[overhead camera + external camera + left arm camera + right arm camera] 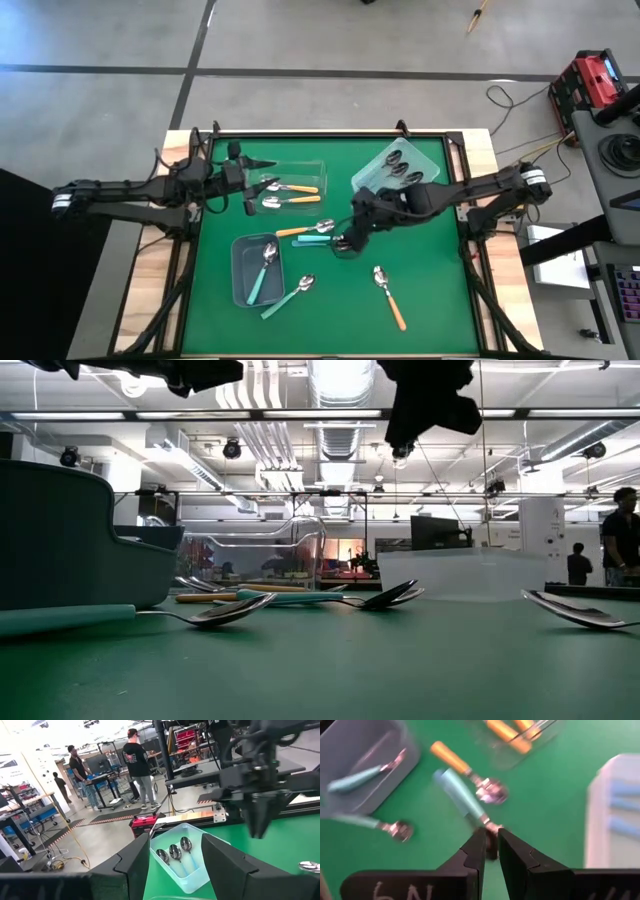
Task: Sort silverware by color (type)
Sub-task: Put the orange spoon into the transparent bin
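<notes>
My right gripper (349,243) (491,836) hangs shut, high over the green mat's middle, above the bowl end of a teal spoon (315,239) (461,798). An orange spoon (304,230) lies beside that one. Another teal spoon (290,297) and an orange spoon (390,297) lie nearer the front edge. The clear bin (318,166) holds two orange spoons (293,188), the grey bin (240,252) one teal spoon (265,270), and the pale blue bin (428,150) three blue spoons (174,853). My left gripper (268,163) (175,865) stands open and level above the clear bin, with nothing in it.
The three bins stand on the mat: clear at the far left, pale blue at the far right, grey at the near left. A dark frame (330,133) runs round the mat's edges. People stand in the room beyond the table (137,762).
</notes>
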{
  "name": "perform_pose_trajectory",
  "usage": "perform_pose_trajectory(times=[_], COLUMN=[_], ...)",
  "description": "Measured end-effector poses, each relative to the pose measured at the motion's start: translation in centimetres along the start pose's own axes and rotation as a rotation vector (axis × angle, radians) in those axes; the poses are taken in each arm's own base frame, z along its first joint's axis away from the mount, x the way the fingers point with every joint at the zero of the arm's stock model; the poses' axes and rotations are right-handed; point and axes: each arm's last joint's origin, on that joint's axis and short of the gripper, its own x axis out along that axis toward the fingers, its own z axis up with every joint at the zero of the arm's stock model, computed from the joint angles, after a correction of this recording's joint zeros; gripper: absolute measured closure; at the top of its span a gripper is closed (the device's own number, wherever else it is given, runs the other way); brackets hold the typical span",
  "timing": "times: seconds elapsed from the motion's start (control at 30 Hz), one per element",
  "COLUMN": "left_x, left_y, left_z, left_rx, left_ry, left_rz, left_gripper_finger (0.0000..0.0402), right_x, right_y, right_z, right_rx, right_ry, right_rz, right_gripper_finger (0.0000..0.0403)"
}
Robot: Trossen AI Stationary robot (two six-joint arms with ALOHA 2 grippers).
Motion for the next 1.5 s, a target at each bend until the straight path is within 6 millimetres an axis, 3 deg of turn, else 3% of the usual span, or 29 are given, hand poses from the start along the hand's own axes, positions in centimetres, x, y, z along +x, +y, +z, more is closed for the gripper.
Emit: perform_pose_trajectory(times=[0.53,1.07,1.23,1.5], left_x=[1.0,1.5,1.8,2.0], left_y=[-0.7,-2.7,-2.9,-2.9], left_z=[-0.8,-1.0,-1.2,-1.0], left_rx=[-0.169,-0.238,-0.231,-0.187], left_ry=[0.049,0.080,0.082,0.054], left_rz=[-0.025,-0.118,-0.118,-0.115], left_gripper_finger=[0.0239,0.0239,0.0239,0.0239], right_x=[0.0,0.7,1.5,4.4], right_y=[2.2,4.2,4.9,5.6], right_z=[-3.2,-8.4,-10.1,-12.6], right_rx=[0.012,0.101,0.138,0.185], right_ry=[0.241,0.413,0.465,0.619], right_rz=[0.135,-0.022,-0.071,-0.171], right_gripper_finger=[0.0352,0.0251,0.0229,0.0227])
